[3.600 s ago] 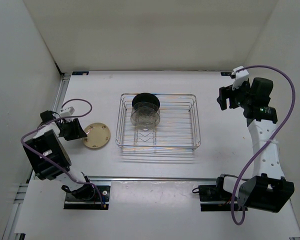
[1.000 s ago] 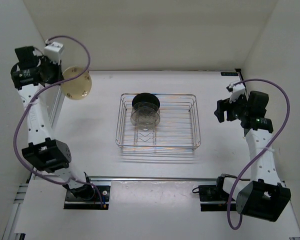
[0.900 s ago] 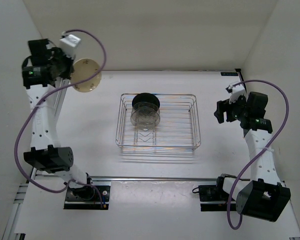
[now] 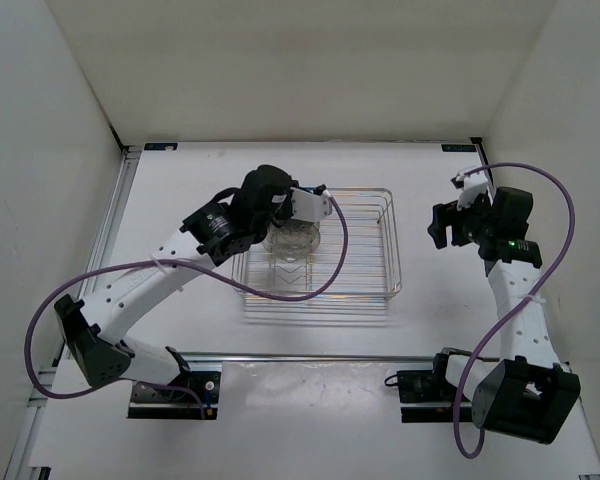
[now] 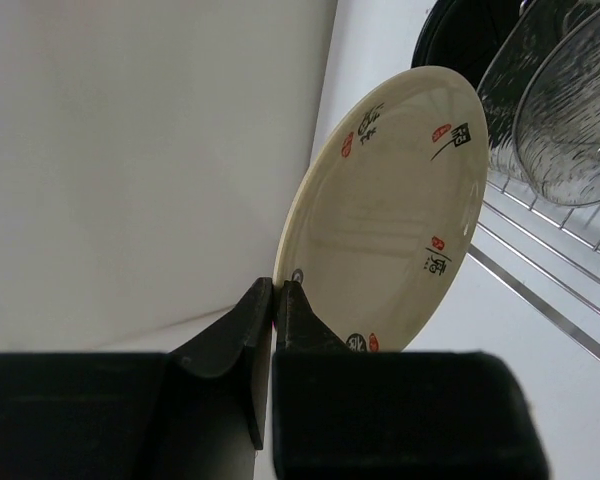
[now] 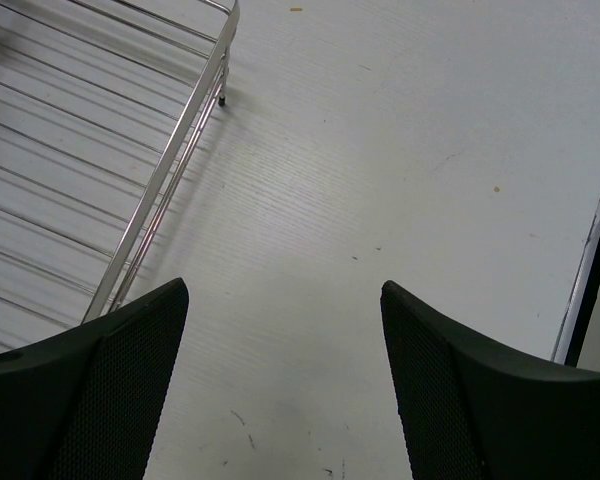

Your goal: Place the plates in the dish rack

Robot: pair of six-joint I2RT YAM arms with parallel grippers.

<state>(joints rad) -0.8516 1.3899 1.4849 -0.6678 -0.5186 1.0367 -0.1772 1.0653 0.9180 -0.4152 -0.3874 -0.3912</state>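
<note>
My left gripper point(image 5: 275, 300) is shut on the rim of the cream-tan plate point(image 5: 390, 210), which has small printed marks, and holds it upright on edge. In the top view the left gripper point(image 4: 277, 212) is over the back left part of the dish rack point(image 4: 390, 250), and its wrist hides the cream plate. The black plate point(image 5: 460, 40) and two clear plates point(image 5: 560, 120) stand in the rack just right of the held plate; a clear plate point(image 4: 298, 240) also shows in the top view. My right gripper point(image 6: 280, 380) is open and empty over bare table right of the rack point(image 6: 170, 170).
White walls enclose the table on the left, back and right. The left arm's purple cable point(image 4: 320, 270) loops over the rack's front half. A black strip point(image 6: 590, 270) runs along the table's right edge.
My left arm has swung from low by the left wall up over the rack's back left, now carrying the cream plate. The right arm has barely moved.
</note>
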